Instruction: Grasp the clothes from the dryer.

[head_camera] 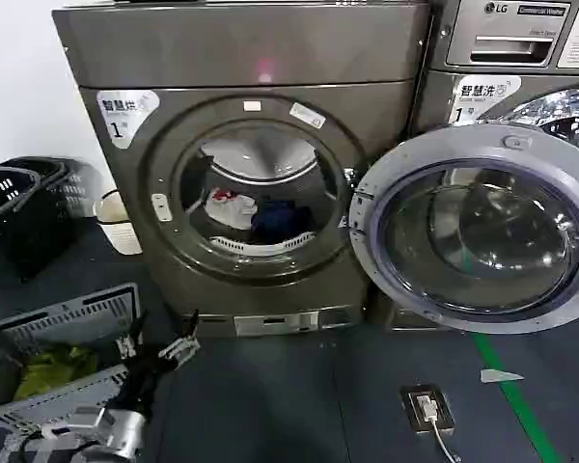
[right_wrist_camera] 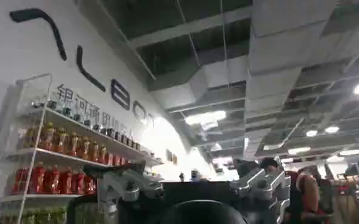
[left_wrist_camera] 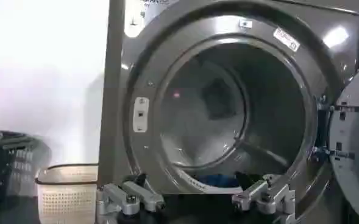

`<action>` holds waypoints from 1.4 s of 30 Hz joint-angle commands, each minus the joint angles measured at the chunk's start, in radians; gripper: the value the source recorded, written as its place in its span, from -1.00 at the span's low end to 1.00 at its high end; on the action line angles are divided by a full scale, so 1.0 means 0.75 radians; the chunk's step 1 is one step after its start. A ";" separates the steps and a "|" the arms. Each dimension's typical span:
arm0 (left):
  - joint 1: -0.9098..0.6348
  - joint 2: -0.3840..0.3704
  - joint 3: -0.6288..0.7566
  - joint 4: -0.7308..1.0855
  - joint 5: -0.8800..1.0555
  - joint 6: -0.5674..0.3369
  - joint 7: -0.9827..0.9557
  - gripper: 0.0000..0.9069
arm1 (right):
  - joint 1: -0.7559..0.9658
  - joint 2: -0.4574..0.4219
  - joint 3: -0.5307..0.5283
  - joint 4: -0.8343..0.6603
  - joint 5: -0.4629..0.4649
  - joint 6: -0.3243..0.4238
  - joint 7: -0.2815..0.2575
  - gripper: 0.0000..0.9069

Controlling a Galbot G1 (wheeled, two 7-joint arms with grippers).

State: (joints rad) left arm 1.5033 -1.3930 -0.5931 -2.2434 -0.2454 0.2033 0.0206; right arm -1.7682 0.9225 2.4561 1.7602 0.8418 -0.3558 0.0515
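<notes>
The dryer (head_camera: 241, 58) stands ahead with its round door (head_camera: 478, 231) swung open to the right. Inside the drum lie the clothes: a white piece with red marks (head_camera: 234, 207) and a dark blue piece (head_camera: 275, 220). My left gripper (head_camera: 159, 338) hangs low in front of the dryer, left of the porthole, open and holding nothing. In the left wrist view the left gripper (left_wrist_camera: 194, 193) faces the porthole rim (left_wrist_camera: 136, 79), with a strip of blue fabric (left_wrist_camera: 219, 181) showing at the drum's lip. My right gripper (right_wrist_camera: 194, 182) is open and points up at a ceiling and shelves.
A grey basket (head_camera: 68, 323) with a yellow-green cloth (head_camera: 53, 371) sits at my lower left. Black baskets (head_camera: 19, 203) and a cream basket (head_camera: 116, 222) stand left of the dryer. The LG machine (head_camera: 521, 58) stands behind the open door. A floor socket (head_camera: 427, 407) lies at the lower right.
</notes>
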 commanded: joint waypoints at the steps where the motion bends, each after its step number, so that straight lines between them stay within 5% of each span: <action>1: 0.002 0.007 0.014 -0.003 0.015 -0.020 -0.005 1.00 | 0.001 0.007 -0.017 0.007 0.001 0.013 0.001 1.00; 7: -0.005 0.025 0.014 -0.020 -0.004 -0.015 0.000 1.00 | 0.002 0.010 -0.030 0.030 0.007 0.048 -0.083 1.00; 42: -0.005 -0.002 -0.012 -0.044 -0.006 -0.017 0.010 1.00 | 0.023 0.000 -0.053 0.032 0.013 0.052 -0.102 1.00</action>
State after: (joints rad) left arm 1.4989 -1.3950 -0.6021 -2.2758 -0.2504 0.1909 0.0282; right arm -1.7507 0.9227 2.4139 1.7841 0.8514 -0.3170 -0.0238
